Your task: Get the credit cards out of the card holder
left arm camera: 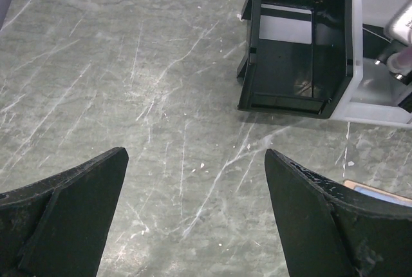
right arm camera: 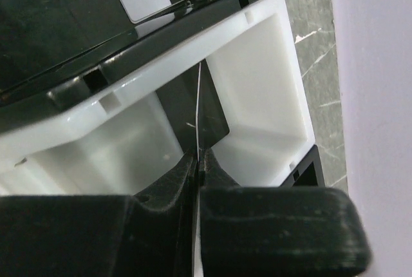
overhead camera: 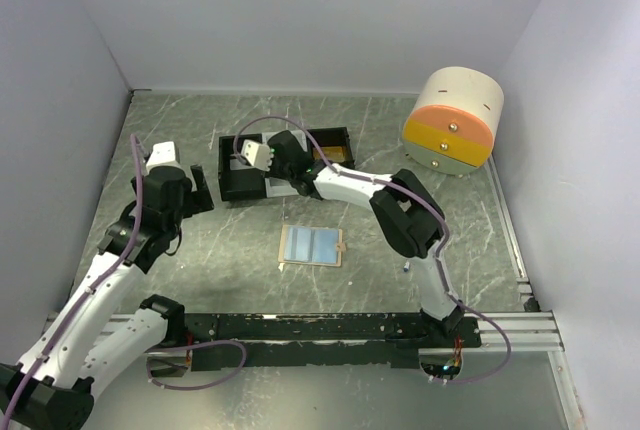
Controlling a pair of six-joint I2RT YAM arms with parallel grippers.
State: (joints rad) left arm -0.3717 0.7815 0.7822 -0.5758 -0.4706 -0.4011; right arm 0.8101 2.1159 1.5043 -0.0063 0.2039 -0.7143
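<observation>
Right wrist — right gripper (right arm camera: 196,158) clamps a thin card (right arm camera: 199,100) over the white compartment (right arm camera: 257,90) — left gripper (left arm camera: 195,161) spread wide.

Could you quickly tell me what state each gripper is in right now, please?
Left gripper: open, holding nothing.
Right gripper: shut on a thin card, seen edge-on above the white tray compartment.

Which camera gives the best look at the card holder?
The top view: the card holder lies open and whole on the table. The left wrist view catches only its corner at the frame's lower right; the right wrist view misses it.
</observation>
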